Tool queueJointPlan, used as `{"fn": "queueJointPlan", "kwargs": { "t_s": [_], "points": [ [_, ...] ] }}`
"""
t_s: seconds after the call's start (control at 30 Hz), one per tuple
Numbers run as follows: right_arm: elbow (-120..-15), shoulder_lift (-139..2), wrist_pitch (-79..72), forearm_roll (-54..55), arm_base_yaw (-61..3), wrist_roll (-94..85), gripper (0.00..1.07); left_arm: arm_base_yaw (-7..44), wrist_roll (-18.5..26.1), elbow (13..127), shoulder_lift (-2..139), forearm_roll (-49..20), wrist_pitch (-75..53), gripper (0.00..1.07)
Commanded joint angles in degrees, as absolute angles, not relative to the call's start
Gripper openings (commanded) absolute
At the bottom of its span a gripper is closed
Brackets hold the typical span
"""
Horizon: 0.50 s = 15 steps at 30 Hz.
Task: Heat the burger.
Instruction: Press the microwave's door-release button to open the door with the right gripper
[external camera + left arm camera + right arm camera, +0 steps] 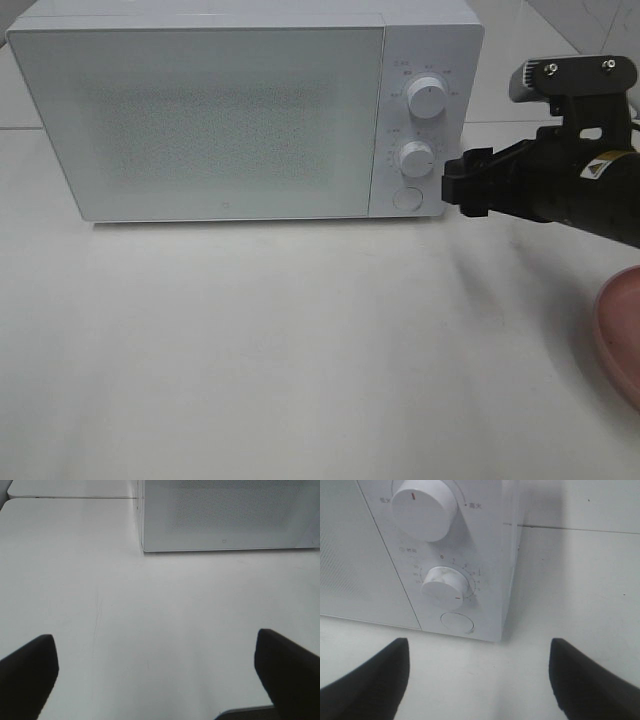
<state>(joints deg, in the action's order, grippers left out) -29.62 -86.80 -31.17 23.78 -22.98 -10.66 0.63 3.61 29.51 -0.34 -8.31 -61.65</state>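
Observation:
No burger shows in any view. The white microwave point(230, 110) stands at the back of the table with its door closed. My right gripper point(468, 190) hovers just right of the microwave's control panel, level with the lower knob point(414, 158) and the round button point(406, 198). In the right wrist view its jaws point(477, 680) stand open and empty, facing the lower knob point(445, 586) and the button point(457, 622). My left gripper point(157, 675) is open over bare table, empty, some way in front of the microwave point(230, 515). It lies outside the exterior view.
A pink plate point(622, 330) sits at the table's right edge, below my right arm. The upper knob point(427, 97) is above the lower one. A seam in the tabletop point(70, 498) runs behind the microwave's left side.

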Motion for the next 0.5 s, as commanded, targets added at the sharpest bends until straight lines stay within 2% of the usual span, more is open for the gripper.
{"fn": "queueJointPlan", "kwargs": {
  "t_s": [0.03, 0.1, 0.2, 0.23, 0.5],
  "points": [
    [-29.85, -88.58, -37.07, 31.4, -26.01, -16.79, 0.75, 0.4, 3.32, 29.56, -0.34, -8.71, -61.42, 1.0],
    [-29.85, -91.56, -44.23, 38.85, -30.19, -21.54, 0.75, 0.4, 3.32, 29.56, -0.34, -8.71, -61.42, 1.0],
    [-29.85, -92.59, -46.93, 40.85, -31.63, -22.57, 0.75, 0.4, 3.32, 29.56, -0.34, -8.71, -61.42, 1.0],
    [-29.85, -94.37, -52.31, 43.89, -34.32, -23.61, 0.75, 0.4, 3.32, 29.56, -0.34, -8.71, -61.42, 1.0],
    [-29.85, -98.84, -62.11, 47.33, -40.39, -22.98, 0.75, 0.4, 3.32, 29.56, -0.34, -8.71, -61.42, 1.0]
  ]
}}
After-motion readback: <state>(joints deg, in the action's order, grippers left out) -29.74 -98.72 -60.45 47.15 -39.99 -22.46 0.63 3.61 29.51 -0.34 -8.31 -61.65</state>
